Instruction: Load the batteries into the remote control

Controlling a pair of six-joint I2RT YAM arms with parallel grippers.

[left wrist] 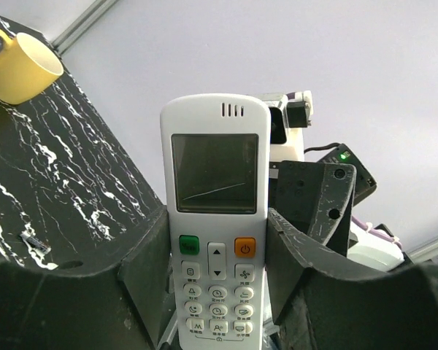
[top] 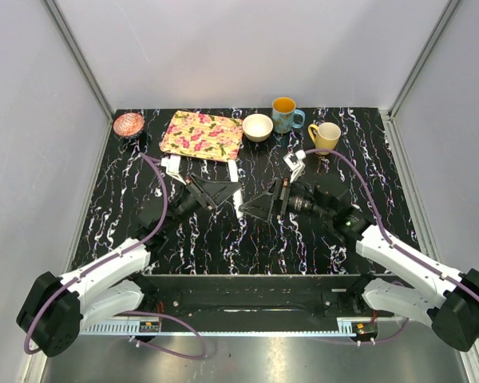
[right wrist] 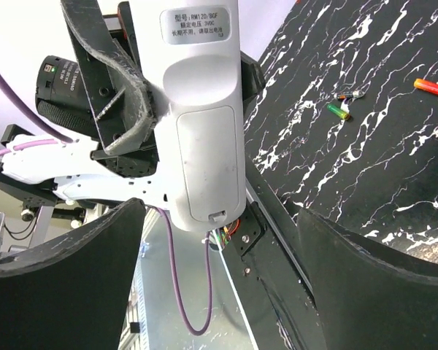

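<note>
- Top external: both arms reach in to mid-table and meet just near of the floral tray. The remote control sits between the two grippers, seen edge-on as a thin white sliver.
- Left gripper is clamped on the remote control. In the left wrist view its fingers press on both long sides at the button section, with the remote standing straight up from the left gripper.
- Button face points at the left wrist camera: dark grey screen on top, green button and orange button below it.
- Right gripper is spread wide and grips nothing. In the right wrist view its fingers stand well apart on either side of the remote, no contact visible.
- Right wrist view looks at the back of the remote: grey label at the top, battery cover in place below it, latch end nearest the right gripper.
- Remote is held up off the black marbled table.
- Loose on the table in the right wrist view: green battery and dark battery just beside each other, orange battery apart from them.
- Far edge, left to right: pink dish, floral tray, cream bowl, blue mug, yellow mug.
</note>
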